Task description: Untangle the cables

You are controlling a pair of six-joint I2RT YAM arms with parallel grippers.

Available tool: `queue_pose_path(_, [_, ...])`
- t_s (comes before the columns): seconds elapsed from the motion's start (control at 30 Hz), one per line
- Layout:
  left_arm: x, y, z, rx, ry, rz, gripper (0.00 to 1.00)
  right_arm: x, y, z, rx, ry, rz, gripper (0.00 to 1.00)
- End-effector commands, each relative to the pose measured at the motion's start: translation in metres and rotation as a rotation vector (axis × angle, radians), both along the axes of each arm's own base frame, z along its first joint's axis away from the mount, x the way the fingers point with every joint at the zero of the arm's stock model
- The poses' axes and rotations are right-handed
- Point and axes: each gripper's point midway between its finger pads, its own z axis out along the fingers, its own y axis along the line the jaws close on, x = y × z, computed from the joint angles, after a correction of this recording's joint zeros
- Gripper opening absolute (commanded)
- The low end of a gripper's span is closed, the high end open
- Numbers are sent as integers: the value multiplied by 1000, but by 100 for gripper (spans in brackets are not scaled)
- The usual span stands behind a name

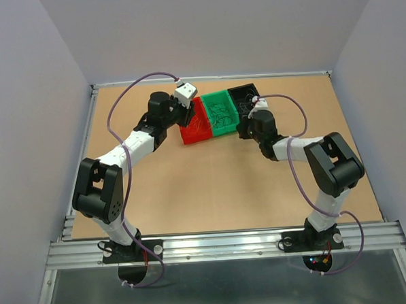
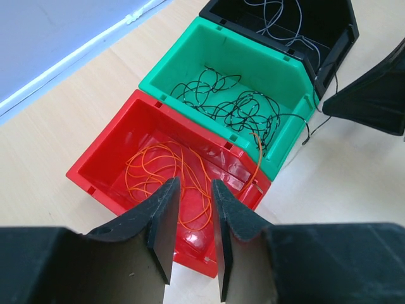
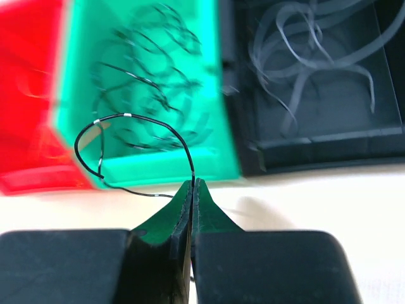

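the cables (image 2: 234, 107) are thin wires lying in three bins. dark ones curl in the green bin (image 2: 240, 44), orange wires (image 2: 158, 171) lie in the red bin (image 2: 104, 155), and pale wires (image 2: 278, 22) sit in the black bin (image 2: 332, 28). one black wire (image 3: 158, 123) loops out over the front of the green bin. the right hand (image 3: 192, 185) is pinched tight on the end of it, low near the counter (image 3: 316, 202). i think that is so it can pull the wire free of the bunch. the left hand (image 2: 195, 190) hangs over the red bin with its fingers a little apart, holding nothing, maybe ready to help.
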Motion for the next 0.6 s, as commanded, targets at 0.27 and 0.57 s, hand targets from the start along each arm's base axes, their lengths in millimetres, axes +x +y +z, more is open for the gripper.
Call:
queue_pose_path(0.27, [2,1,38,-25,-91,6,38,37,32,50,-101,-57,63,1])
queue_pose_path(0.57, [3,3,35,-17,-87,15,38,84,49,47,-229,-61,-6,1])
